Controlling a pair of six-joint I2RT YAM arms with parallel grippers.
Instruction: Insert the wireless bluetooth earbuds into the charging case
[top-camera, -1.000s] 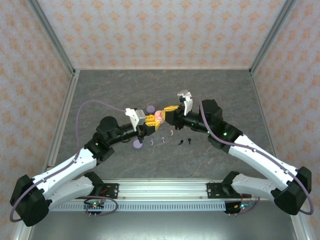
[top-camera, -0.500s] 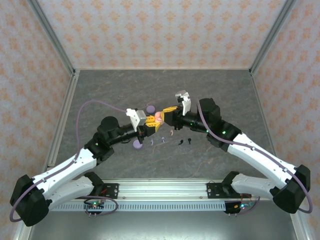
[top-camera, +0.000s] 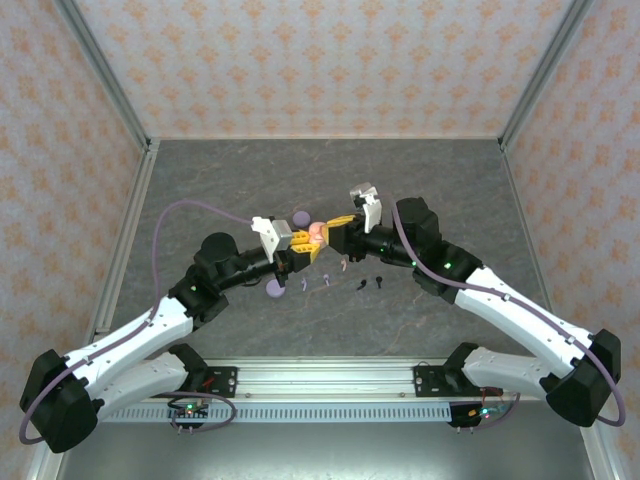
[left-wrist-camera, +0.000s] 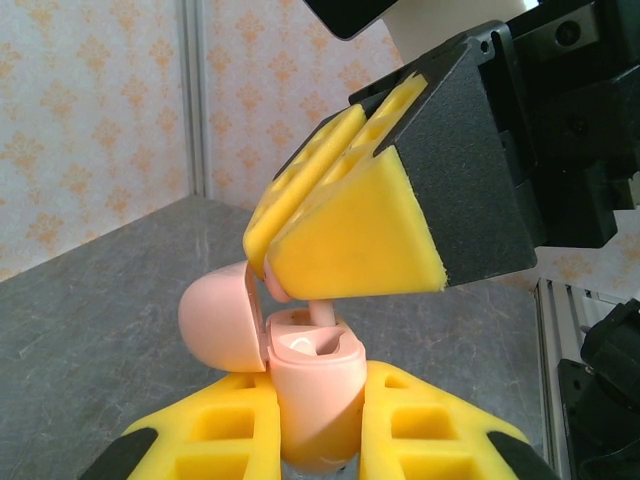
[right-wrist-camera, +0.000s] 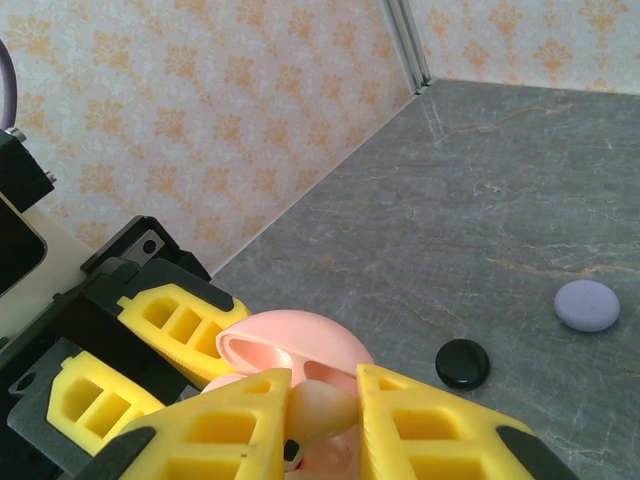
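Grey marbled table (top-camera: 450, 190) fenced by walls (top-camera: 300, 60) papered in an orange pattern, with both arms meeting near its middle. A pink earbud (left-wrist-camera: 322, 314) is pinched between the yellow fingers of the right gripper (left-wrist-camera: 345, 215), which is closed tight on it. Its stem points down into the open well of the pink case (left-wrist-camera: 315, 385). That case stands upright, its domed lid (left-wrist-camera: 220, 320) hinged back to one side. The case is clamped at its lower body by the left gripper (top-camera: 300, 252), whose jaws are closed on it from both sides.

In the right wrist view the earbud sits between that gripper's own fingertips, right over the case's open well, with the left gripper's fingers (right-wrist-camera: 175, 320) just behind. From overhead the two grippers touch nose to nose, with the case lifted off the table between them.

Just on the near side of them, other earbuds lie on the table in a loose row: lavender earbuds (top-camera: 305, 285), a second pink earbud (top-camera: 343, 266) and black earbuds (top-camera: 362, 285). A lavender case (top-camera: 301, 218) lies just behind the left gripper. A second lavender case (top-camera: 276, 290) lies beside the left wrist. A black case (right-wrist-camera: 462, 363) lies flat on the table beyond the grippers.
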